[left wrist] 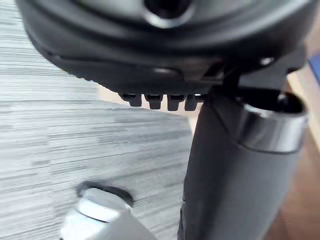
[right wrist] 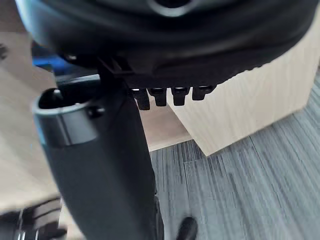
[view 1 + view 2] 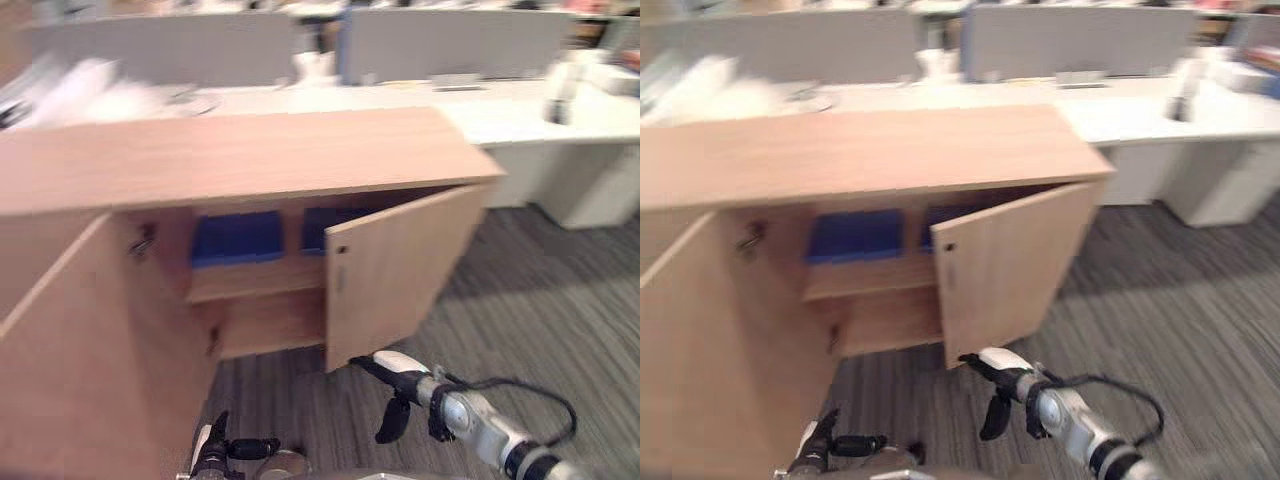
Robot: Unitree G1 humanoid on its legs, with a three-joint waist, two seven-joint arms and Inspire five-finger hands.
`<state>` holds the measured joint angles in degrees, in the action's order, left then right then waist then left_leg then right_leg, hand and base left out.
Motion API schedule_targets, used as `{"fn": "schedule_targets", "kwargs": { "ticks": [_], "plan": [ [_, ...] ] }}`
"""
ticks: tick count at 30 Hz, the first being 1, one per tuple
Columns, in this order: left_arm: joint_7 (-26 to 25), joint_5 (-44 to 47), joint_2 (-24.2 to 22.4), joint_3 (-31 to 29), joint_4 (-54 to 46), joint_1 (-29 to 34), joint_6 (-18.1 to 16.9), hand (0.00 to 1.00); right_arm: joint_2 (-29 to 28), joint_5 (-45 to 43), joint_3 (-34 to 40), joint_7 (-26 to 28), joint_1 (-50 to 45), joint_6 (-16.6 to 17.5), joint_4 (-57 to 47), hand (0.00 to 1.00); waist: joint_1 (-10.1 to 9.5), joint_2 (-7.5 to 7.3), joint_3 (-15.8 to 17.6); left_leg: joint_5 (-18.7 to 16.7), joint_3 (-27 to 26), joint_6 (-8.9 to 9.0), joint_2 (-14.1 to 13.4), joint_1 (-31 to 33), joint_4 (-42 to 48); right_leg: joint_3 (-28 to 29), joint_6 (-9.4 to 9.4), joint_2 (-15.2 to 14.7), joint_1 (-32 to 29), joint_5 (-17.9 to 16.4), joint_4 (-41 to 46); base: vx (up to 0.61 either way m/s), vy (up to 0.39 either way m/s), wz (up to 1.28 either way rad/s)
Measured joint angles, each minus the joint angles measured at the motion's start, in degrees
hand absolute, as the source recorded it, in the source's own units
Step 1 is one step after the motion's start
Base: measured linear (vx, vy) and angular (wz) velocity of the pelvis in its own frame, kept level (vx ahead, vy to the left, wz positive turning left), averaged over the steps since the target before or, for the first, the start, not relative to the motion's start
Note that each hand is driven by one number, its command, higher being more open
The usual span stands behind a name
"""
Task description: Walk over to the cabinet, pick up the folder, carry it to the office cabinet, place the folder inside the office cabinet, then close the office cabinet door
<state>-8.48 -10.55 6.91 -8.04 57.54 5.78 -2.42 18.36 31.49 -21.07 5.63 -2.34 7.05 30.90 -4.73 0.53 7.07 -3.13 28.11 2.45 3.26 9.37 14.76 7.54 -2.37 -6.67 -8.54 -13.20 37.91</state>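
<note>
Left hand [image 3: 213, 452]: located at the lower edge of the head views, just beside the open left door [image 3: 70, 350]. Its thumb stands out sideways from straight fingers; it holds nothing.

Right hand [image 3: 398, 378]: located above the grey carpet [image 3: 540, 320], near the lower corner of the open right door [image 3: 395, 275] but apart from it. The white-backed fingers point towards the door and the dark thumb hangs down; the hand is empty. The right wrist view shows the same door corner [image 2: 250, 100] just past the hand.

Office cabinet [image 3: 230, 155]: low, light wood, both doors swung outward.

Upper shelf [image 3: 255, 280]: carries the blue folder [image 3: 237, 238], lying on the left. A second blue item [image 3: 325, 225] lies to the right of it, partly hidden behind the right door. Whether it is another folder cannot be determined.

Background: a long white desk [image 3: 520, 110] runs behind the cabinet, with grey partitions [image 3: 440, 40] beyond it.
</note>
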Motion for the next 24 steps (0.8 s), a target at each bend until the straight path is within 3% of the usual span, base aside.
{"fn": "schedule_targets", "kwargs": {
  "ticks": [1, 2, 3, 5, 6, 8, 9, 11, 12, 13, 14, 15, 16, 17, 18, 19, 20, 21, 23, 24],
  "plan": [
    [0.0, 0.2, 0.3, -0.2, 0.0, 0.1, 0.5, 1.00, -2.3, -0.1, 3.7, -1.0, -2.3, -0.5, -0.5, 1.00, 0.69, -0.42, -0.1, 0.2, 3.1, 0.08, 1.3, 0.8, 0.0, 4.3, 1.89, 2.0, 0.7, -1.8, -2.9, 0.00, -0.304, 2.79],
    [-0.1, 1.4, 1.0, -0.5, -0.6, 0.4, 0.6, 1.00, -5.9, -2.5, 8.6, -3.1, -5.9, -2.3, -1.3, 1.00, 2.16, -2.04, -0.1, 1.6, 7.7, 0.87, 3.8, 1.7, -1.2, 9.1, 4.92, 3.8, 1.8, -2.1, -9.1, -0.10, -0.340, 2.82],
    [-0.2, 2.0, 0.3, -2.7, -2.9, 1.4, 1.3, 1.00, -8.6, -6.2, 11.3, -5.2, -9.7, -4.3, -2.2, 1.00, 2.46, -3.52, 0.0, 2.9, 11.3, 2.01, 5.6, 1.9, -3.2, 7.7, 7.68, 2.4, 2.8, -3.8, -12.6, -0.13, -0.335, 2.39],
    [-1.0, 4.4, -1.3, -4.6, -5.7, 2.7, 1.7, 1.00, -11.6, -10.6, 13.7, -7.0, -11.9, -5.5, -2.1, 1.00, 1.61, -3.27, -0.1, 3.6, 12.2, 3.03, 4.3, 2.3, -5.1, 3.6, 6.36, 2.0, 4.2, -4.7, -15.2, -0.16, -0.214, 1.47],
    [-1.9, 6.1, -3.0, -6.0, -6.9, 3.2, 1.8, 1.00, -13.5, -13.3, 15.7, -8.9, -13.3, -6.3, -1.6, 1.00, 1.84, -2.32, -0.3, 3.6, 9.5, 3.17, 4.0, 3.8, -1.4, 0.0, 5.86, 2.0, 5.2, -4.9, -15.6, -0.14, -0.186, 1.37],
    [-2.7, 10.4, -5.0, -7.3, -10.1, 4.2, 1.6, 1.00, -15.3, -16.5, 17.6, -11.7, -13.5, -7.7, 1.6, 1.00, 1.78, -1.84, -0.7, 3.7, 8.6, 4.32, 2.7, 3.7, -1.8, -4.8, 5.55, 2.5, 6.6, -5.2, -15.9, -0.09, -0.212, 1.16],
    [-3.8, 14.3, -6.4, -9.0, -12.0, 4.8, 1.0, 1.00, -16.1, -18.2, 17.7, -13.2, -12.9, -8.3, 3.8, 1.00, 0.58, -1.83, -0.9, 4.7, 9.5, 4.60, 2.4, 3.5, -3.7, -6.4, 5.45, 2.7, 7.1, -5.2, -16.8, -0.05, -0.200, 0.86],
    [-4.6, 19.7, -9.4, -12.0, -12.5, 4.9, -0.3, 1.00, -16.4, -19.4, 17.9, -13.9, -11.6, -8.6, 7.3, 1.00, 0.13, -1.98, -0.7, 5.3, 9.8, 3.07, 2.3, 4.2, -4.8, -10.0, 5.31, 2.5, 8.3, -5.3, -17.8, 0.00, -0.142, 0.94],
    [-4.3, 21.9, -10.6, -15.2, -12.4, 4.2, -0.1, 1.00, -16.9, -20.4, 18.8, -13.9, -10.3, -8.9, 9.4, 1.00, 0.70, -2.52, -0.3, 5.2, 4.5, -1.28, 1.5, 6.1, -3.7, -13.6, 5.16, 2.0, 9.8, -5.2, -19.3, 0.01, -0.115, 1.23],
    [-4.2, 22.8, -10.7, -16.2, -12.3, 3.8, -0.1, 1.00, -17.5, -20.4, 19.5, -13.9, -9.7, -8.9, 10.5, 1.00, 0.89, -3.02, 0.1, 5.0, 0.1, -2.97, 0.7, 7.5, -2.0, -15.6, 5.11, 1.5, 10.5, -5.2, -19.8, 0.03, -0.096, 1.29],
    [-4.3, 24.0, -10.9, -17.2, -12.2, 3.5, -0.1, 1.00, -17.7, -20.5, 20.9, -13.9, -8.9, -8.9, 12.0, 1.00, 1.06, -2.93, 0.6, 4.3, -8.8, -1.92, -0.5, 10.6, 4.4, -18.7, 5.01, 1.0, 11.8, -5.3, -20.2, 0.08, -0.074, 1.34],
    [-4.1, 24.5, -11.6, -19.3, -11.3, 3.1, 0.0, 1.00, -17.6, -20.6, 23.2, -13.7, -7.5, -9.1, 14.7, 1.00, 0.96, -2.39, 0.9, -0.2, -24.7, -2.50, -4.4, 13.2, 15.2, -22.9, 4.99, 0.4, 14.0, -5.3, -20.9, 0.12, -0.060, 1.25],
    [-4.1, 24.4, -11.7, -20.2, -10.9, 3.2, 0.0, 1.00, -17.6, -20.5, 24.2, -13.7, -7.1, -9.1, 15.7, 1.00, 0.86, -2.07, 1.0, -2.6, -31.4, -4.10, -6.5, 13.3, 18.1, -24.4, 5.06, 0.3, 14.8, -5.4, -20.8, 0.20, -0.019, 1.13],
    [-4.0, 24.3, -11.7, -20.8, -10.3, 3.6, 0.0, 1.00, -17.6, -21.2, 25.9, -13.6, -6.5, -9.3, 16.8, 1.00, 0.65, -0.95, 0.9, -5.2, -40.6, -7.04, -9.5, 12.8, 20.1, -26.7, 5.22, 0.6, 15.5, -5.5, -20.1, 0.22, 0.010, 1.21],
    [-3.5, 23.6, -11.8, -21.6, -10.0, 3.7, 0.1, 1.00, -17.7, -22.7, 29.2, -13.7, -5.6, -9.6, 18.1, 1.00, 0.98, 0.14, 1.2, -5.6, -46.3, -8.27, -9.7, 12.6, 20.0, -29.8, 4.71, 0.6, 15.7, -6.3, -17.9, 0.23, 0.016, 1.66],
    [-3.1, 23.5, -11.8, -21.6, -9.5, 3.6, 0.0, 1.00, -18.2, -23.2, 33.0, -13.7, -4.9, -9.6, 20.1, 1.00, 1.09, 0.57, 1.2, -5.3, -44.9, -8.81, -7.0, 11.2, 14.5, -30.8, 2.70, 0.9, 15.6, -7.6, -18.6, 0.13, 0.006, 1.70],
    [-2.9, 23.7, -11.7, -21.7, -8.9, 3.3, 0.0, 1.00, -18.6, -23.6, 34.7, -13.7, -4.2, -9.6, 21.3, 1.00, 1.11, 0.00, 1.1, -3.2, -43.6, -9.30, -4.4, 10.3, 10.2, -30.8, 2.18, 1.1, 15.4, -7.3, -21.4, 0.04, -0.042, 2.25],
    [-3.2, 24.1, -11.0, -22.7, -6.9, 1.6, 0.0, 1.00, -20.0, -26.2, 39.4, -13.8, -3.7, -9.3, 24.1, 1.00, 2.88, -2.36, 0.7, -3.3, -47.1, -8.45, -1.1, 7.1, 6.9, -33.4, 4.60, -1.4, 16.9, -3.2, -27.6, -0.01, -0.042, 1.73],
    [-3.4, 25.5, -11.8, -23.9, -5.6, 1.9, -0.1, 1.00, -20.1, -28.4, 43.5, -14.1, -2.6, -9.7, 26.1, 1.00, 2.43, -0.98, 0.9, -9.0, -52.1, -6.58, -5.5, 2.5, 8.8, -37.1, 5.33, -1.5, 18.3, -2.9, -26.8, 0.12, -0.012, 1.11],
    [-3.4, 26.4, -11.6, -23.8, -3.8, 1.7, 0.1, 1.00, -19.9, -29.4, 46.1, -14.5, -1.6, -10.2, 27.0, 1.00, 2.42, -0.22, 1.5, -7.5, -51.0, -7.00, -2.9, -0.7, 3.4, -38.9, 5.43, -2.3, 19.4, -2.8, -26.4, 0.18, 0.015, 0.64]
  ]
}}
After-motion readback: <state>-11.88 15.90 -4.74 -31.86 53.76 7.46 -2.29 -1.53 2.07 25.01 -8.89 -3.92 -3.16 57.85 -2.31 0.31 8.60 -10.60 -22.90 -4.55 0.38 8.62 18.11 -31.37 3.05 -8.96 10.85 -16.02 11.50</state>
